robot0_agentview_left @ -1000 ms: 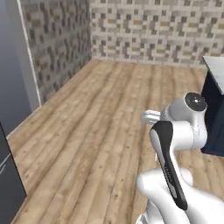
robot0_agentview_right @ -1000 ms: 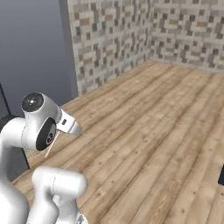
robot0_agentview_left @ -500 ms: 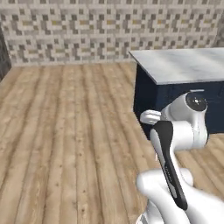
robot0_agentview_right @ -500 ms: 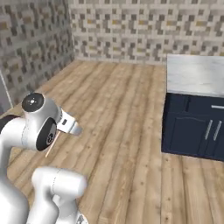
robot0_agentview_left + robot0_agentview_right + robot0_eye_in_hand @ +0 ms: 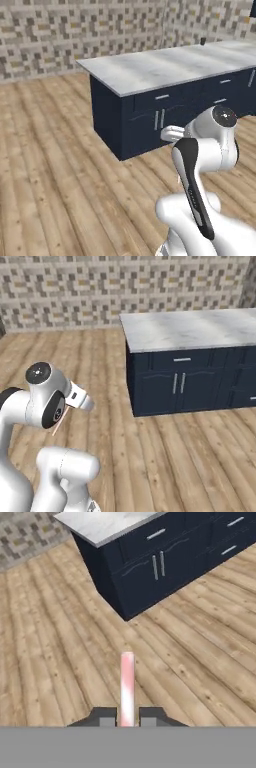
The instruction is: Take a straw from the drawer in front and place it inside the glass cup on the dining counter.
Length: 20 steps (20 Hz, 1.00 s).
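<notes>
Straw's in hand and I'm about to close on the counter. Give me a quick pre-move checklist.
1. Thin pink straw clamped in the gripper: ok.
2. White marble counter on navy base in view ahead: ok.
3. Glass cup located: a small dark object stands at the counter's far end, too small to identify: cannot tell.
4. Counter within reach: open wooden floor lies between: not ok.
5. Straw tip clear of cabinets: ok.

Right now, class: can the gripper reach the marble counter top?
Probably not. The gripper, shut on the straw, hangs over wooden floor, well short of the dining counter. Nothing blocks the way, but the base likely must drive closer.
</notes>
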### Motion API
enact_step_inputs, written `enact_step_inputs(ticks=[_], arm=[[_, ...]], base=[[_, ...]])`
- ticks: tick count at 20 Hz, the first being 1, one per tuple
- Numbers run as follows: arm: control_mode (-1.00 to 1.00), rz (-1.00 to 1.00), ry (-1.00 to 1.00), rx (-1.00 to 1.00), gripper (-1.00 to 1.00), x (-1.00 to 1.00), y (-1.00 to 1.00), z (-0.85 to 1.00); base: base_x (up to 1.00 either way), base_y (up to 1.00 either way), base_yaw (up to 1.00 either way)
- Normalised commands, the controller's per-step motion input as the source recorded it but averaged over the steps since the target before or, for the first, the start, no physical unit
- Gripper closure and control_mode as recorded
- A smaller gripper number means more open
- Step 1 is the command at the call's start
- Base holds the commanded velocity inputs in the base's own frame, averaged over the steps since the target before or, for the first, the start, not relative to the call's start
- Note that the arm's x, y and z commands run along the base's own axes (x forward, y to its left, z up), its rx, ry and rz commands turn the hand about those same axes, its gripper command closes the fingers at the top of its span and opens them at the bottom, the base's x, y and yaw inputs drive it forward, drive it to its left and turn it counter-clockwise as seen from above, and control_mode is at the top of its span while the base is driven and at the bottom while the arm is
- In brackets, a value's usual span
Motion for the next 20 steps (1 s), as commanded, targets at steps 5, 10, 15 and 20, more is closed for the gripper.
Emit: enact_step_inputs(ticks=[5, 10, 15, 20], arm=[[1.0, 0.0, 0.0, 0.0, 1.0, 0.0, 0.0, 0.0], [1.0, 0.0, 0.0, 0.0, 1.0, 0.0, 0.0, 0.0], [1.0, 0.0, 0.0, 0.0, 1.0, 0.0, 0.0, 0.0], [1.0, 0.0, 0.0, 0.0, 1.0, 0.0, 0.0, 0.0]], base=[[0.12, -0.1, -0.45], [0.44, 0.41, -0.24], [0.73, 0.97, -0.19], [0.87, 1.0, -0.2]])
